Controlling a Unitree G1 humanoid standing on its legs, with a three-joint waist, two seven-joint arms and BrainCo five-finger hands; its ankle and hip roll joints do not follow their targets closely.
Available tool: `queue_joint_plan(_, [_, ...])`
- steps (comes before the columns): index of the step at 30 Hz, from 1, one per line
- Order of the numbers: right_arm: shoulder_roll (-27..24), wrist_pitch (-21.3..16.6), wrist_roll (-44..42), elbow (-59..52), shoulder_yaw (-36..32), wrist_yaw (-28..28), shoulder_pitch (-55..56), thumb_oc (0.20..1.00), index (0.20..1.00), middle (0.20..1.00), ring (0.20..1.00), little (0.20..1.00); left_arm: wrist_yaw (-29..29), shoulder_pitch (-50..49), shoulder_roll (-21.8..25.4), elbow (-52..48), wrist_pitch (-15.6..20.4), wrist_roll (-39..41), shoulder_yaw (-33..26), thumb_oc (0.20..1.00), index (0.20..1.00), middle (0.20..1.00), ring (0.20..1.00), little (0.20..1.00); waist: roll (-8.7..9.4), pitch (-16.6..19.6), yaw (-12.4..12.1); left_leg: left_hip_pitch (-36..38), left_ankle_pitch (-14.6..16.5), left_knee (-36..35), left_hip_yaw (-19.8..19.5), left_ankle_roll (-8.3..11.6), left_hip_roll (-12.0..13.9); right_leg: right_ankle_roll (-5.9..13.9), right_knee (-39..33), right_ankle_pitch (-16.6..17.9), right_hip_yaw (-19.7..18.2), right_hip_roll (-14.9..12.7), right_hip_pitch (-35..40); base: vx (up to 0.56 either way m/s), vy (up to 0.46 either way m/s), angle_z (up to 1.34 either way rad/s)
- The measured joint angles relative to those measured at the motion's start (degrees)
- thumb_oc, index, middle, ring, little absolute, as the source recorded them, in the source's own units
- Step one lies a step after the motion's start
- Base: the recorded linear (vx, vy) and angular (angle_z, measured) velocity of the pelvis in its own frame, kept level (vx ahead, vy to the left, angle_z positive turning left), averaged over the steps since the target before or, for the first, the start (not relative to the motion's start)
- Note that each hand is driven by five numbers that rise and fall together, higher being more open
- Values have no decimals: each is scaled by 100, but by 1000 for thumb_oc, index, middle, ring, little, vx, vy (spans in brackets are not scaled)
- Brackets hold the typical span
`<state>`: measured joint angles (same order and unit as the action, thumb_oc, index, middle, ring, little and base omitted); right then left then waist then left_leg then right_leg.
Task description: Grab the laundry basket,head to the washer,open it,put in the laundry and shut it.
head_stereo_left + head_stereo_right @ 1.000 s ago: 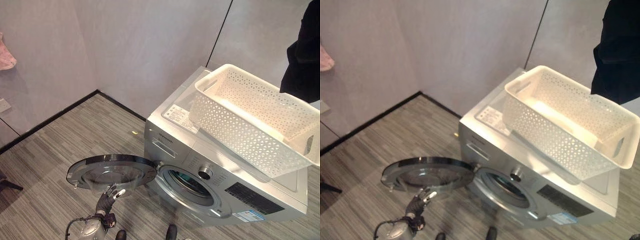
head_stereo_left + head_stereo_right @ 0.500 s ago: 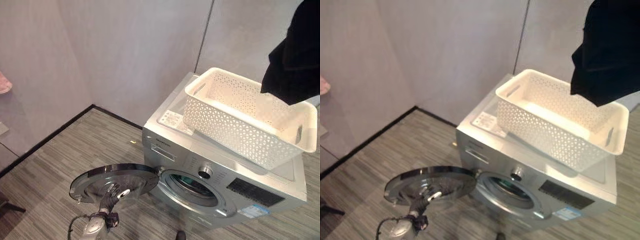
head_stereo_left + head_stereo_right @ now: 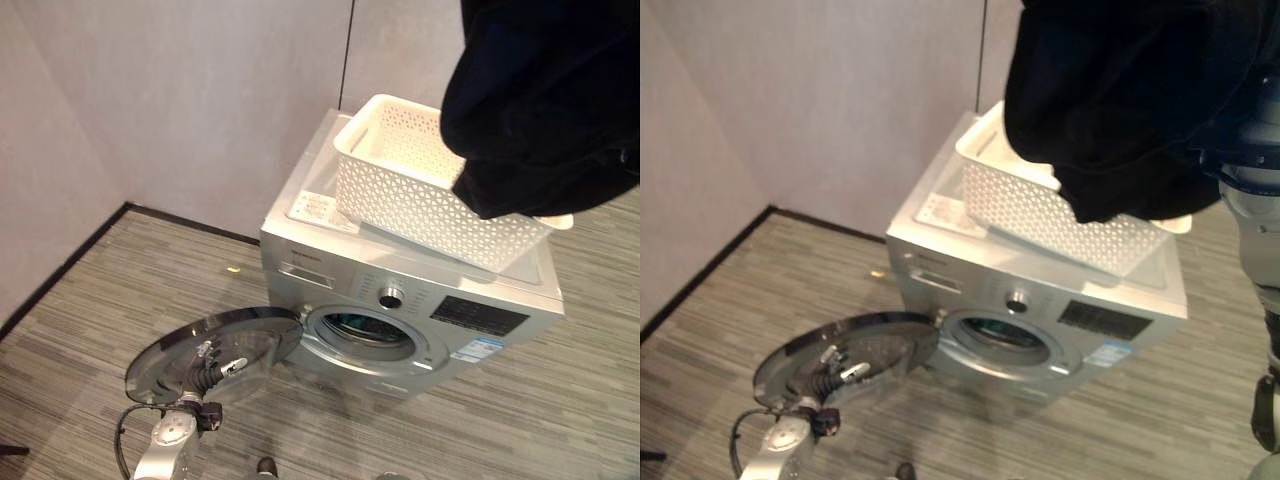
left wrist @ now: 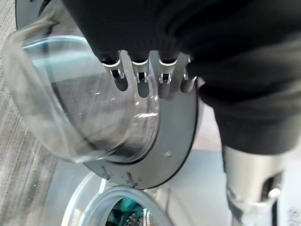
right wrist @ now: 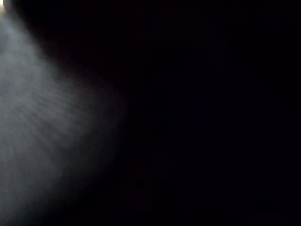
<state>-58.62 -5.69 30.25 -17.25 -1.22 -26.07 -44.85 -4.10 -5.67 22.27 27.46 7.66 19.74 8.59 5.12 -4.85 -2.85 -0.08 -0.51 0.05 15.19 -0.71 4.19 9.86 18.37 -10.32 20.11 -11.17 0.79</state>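
The laundry basket (image 3: 420,185), white and perforated, sits on top of the silver washer (image 3: 400,300), tilted across its lid. A dark garment (image 3: 545,100) hangs in the air above the basket's right end, hiding that end; the right arm rises beside it in the right eye view, and its hand is in the cloth, its fingers closed on it. The washer's round door (image 3: 215,350) is swung fully open to the left, low over the striped floor (image 3: 100,300), and the drum opening (image 3: 360,330) is exposed. The left hand (image 3: 212,368) rests against the door's glass, fingers (image 4: 138,70) straight.
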Motion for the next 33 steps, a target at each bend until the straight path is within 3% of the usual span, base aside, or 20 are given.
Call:
queue_joint_plan(4, [321, -59, -46, 25, 44, 107, 10, 200, 200, 200, 200, 200, -35, -83, -103, -240, 13, -10, -66, 1000, 1000, 1000, 1000, 1000, -31, 22, -94, -50, -57, 4, 265, -67, -16, -214, -734, -55, -382, 184, 140, -142, -148, -61])
queue_joint_plan(6, [749, -80, -308, -26, 119, 155, 104, 200, 200, 200, 200, 200, -145, -144, -244, -349, 12, -12, -237, 1000, 1000, 1000, 1000, 1000, -98, 92, -119, -85, -106, 63, 418, -9, 141, -435, -1035, 117, -469, 310, 169, -178, -240, -36])
queue_joint_plan(11, [1705, -323, -740, -502, 234, 489, 942, 200, 200, 200, 200, 200, -254, -85, -262, -876, 33, -234, -336, 1000, 1000, 1000, 1000, 1000, -59, 200, -288, -309, -166, 211, 380, 92, 378, -575, -1477, 341, -468, 577, 180, -170, -175, -3])
queue_joint_plan(15, [1970, -392, -1027, -763, 137, 595, 1411, 200, 200, 200, 200, 200, -376, -98, -287, -1386, 78, -321, -336, 1000, 1000, 1000, 1000, 1000, -166, 184, -285, -392, -291, 147, 144, 246, 385, -579, -1829, 540, -225, 676, 387, -168, -116, 29])
queue_joint_plan(20, [1947, -424, -1158, -865, 124, 625, 1234, 200, 200, 200, 200, 200, -440, 115, -298, -1453, 88, -462, -308, 1000, 1000, 1000, 1000, 1000, -292, 195, -258, -285, -375, 41, 27, 295, 318, -559, -2331, 835, -65, 728, 792, -75, -52, 18])
queue_joint_plan(27, [1925, -448, -1395, -947, 198, 691, 922, 200, 200, 200, 200, 200, -467, 699, -293, -1926, 108, -464, -277, 1000, 1000, 1000, 1000, 1000, -307, 193, -247, -143, -430, -41, -59, 327, 290, -558, -2330, 829, 37, 734, 956, -22, -42, 7])
queue_joint_plan(33, [2411, -444, -1830, -935, 603, 1142, 1803, 200, 200, 200, 200, 200, -580, 713, -326, -2032, 96, -463, -179, 1000, 1000, 1000, 1000, 1000, -301, 197, -154, -61, -431, -52, -70, 326, 270, -550, -2329, 822, 57, 724, 1039, -10, -14, 2])
